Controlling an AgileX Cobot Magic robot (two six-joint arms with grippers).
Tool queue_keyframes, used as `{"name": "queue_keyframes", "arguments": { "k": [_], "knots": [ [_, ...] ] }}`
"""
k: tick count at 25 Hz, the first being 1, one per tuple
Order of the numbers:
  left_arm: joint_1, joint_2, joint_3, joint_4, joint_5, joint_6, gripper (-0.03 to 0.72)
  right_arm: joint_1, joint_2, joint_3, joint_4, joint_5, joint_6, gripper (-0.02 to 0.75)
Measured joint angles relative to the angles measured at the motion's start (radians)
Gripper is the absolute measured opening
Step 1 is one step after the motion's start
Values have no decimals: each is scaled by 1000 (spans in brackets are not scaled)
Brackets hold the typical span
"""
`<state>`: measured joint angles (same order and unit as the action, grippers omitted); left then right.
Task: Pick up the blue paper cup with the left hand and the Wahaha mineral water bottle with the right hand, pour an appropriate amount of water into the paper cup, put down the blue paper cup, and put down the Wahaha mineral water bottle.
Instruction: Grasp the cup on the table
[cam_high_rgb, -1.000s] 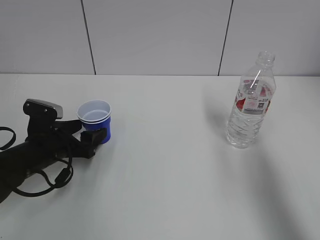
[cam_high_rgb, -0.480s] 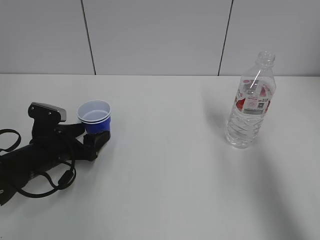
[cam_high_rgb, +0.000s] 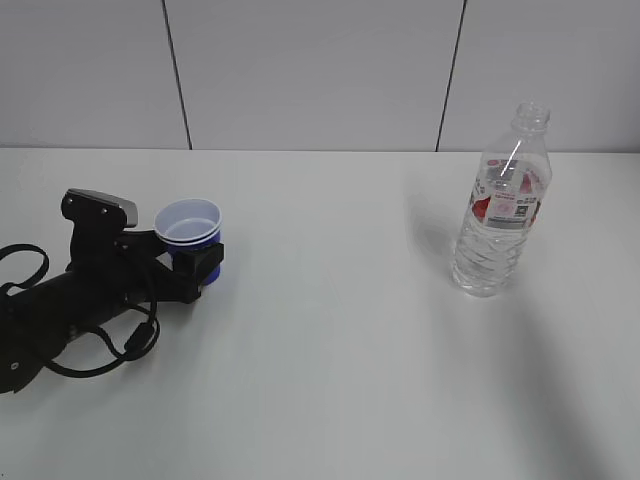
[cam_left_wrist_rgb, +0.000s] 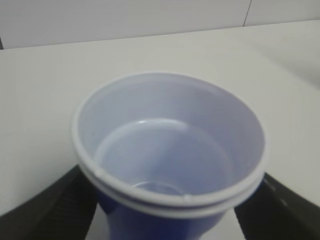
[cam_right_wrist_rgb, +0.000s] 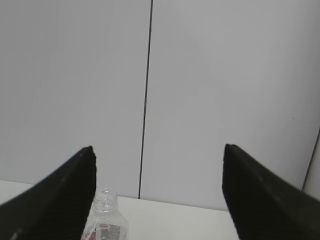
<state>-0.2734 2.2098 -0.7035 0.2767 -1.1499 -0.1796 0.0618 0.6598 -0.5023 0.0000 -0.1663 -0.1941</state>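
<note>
The blue paper cup (cam_high_rgb: 191, 236) stands left of centre in the exterior view on the white worktop (cam_high_rgb: 330, 340), its white inside open to the ceiling; in the left wrist view the cup (cam_left_wrist_rgb: 170, 155) fills the frame, its doubled white rim plain to see. The left gripper (cam_high_rgb: 190, 262) has its dark fingers (cam_left_wrist_rgb: 47, 210) on either side of the blue wall, low under the rim, which suits a lift that keeps the mouth free for pouring; they are still open around the cup. Whether the cup's base is on the worktop or just off it is hidden behind the near finger. Well apart, at the right of the exterior view, the Wahaha mineral water bottle (cam_high_rgb: 503, 214) stands upright and uncapped, untouched, with clear water inside it. The right gripper (cam_right_wrist_rgb: 157, 192) does not appear in the exterior view; its own camera shows the fingers spread wide, high above the bottle (cam_right_wrist_rgb: 105, 220), which is cropped at the lower left of that frame.
</note>
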Motion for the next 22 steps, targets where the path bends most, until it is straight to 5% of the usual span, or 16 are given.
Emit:
{"name": "queue_keyframes", "arguments": {
  "k": [22],
  "knots": [
    [-11, 35, -37, -3, 0, -2, 605, 0, 0, 0, 0, -3, 0, 586]
  ]
}}
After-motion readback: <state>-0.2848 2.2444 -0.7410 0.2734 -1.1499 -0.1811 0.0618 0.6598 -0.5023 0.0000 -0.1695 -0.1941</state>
